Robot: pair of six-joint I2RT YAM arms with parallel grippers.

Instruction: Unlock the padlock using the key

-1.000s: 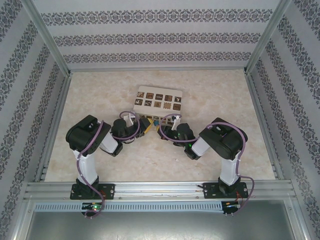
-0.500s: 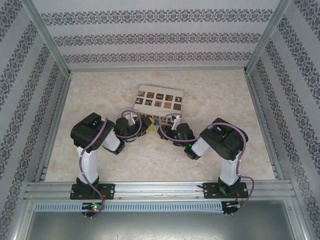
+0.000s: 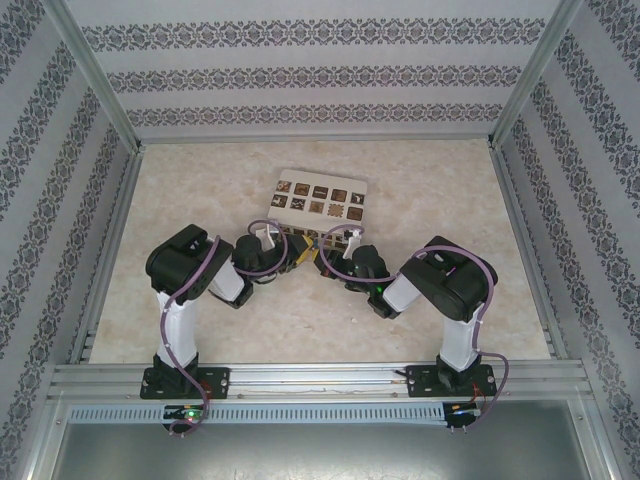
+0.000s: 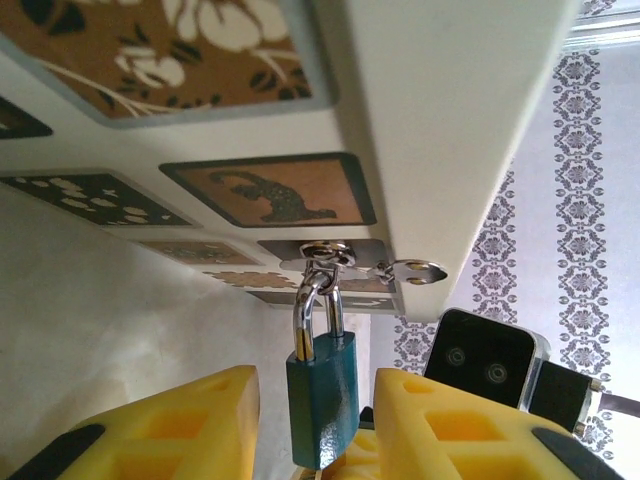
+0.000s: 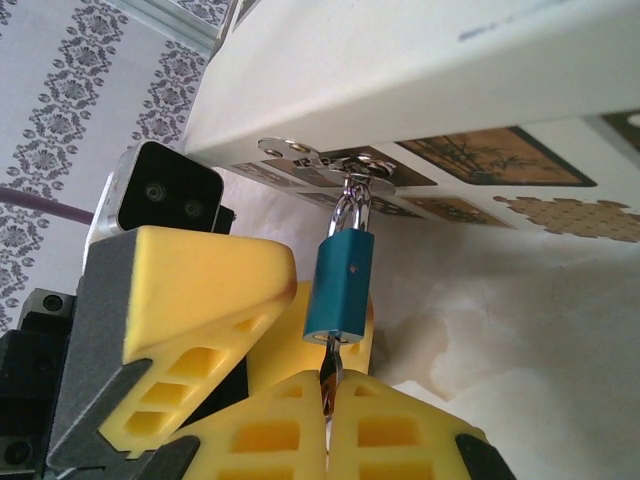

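The left gripper (image 4: 316, 400) has its yellow jaws apart, one on each side of the padlock (image 5: 343, 280), with a little gap on both sides. The small teal padlock hangs by its silver loop from a metal hasp (image 4: 400, 270) on the edge of the white box (image 4: 450, 120), which sits on the table (image 3: 450, 200). The right gripper (image 5: 328, 400) has its jaws squeezed shut on the key (image 5: 327, 365). The key's tip is at the bottom of the padlock, but I cannot tell how deep it goes in. Nothing holds the padlock tight, so I think it may swing or twist when the key turns. Then the key could slip out or bend.
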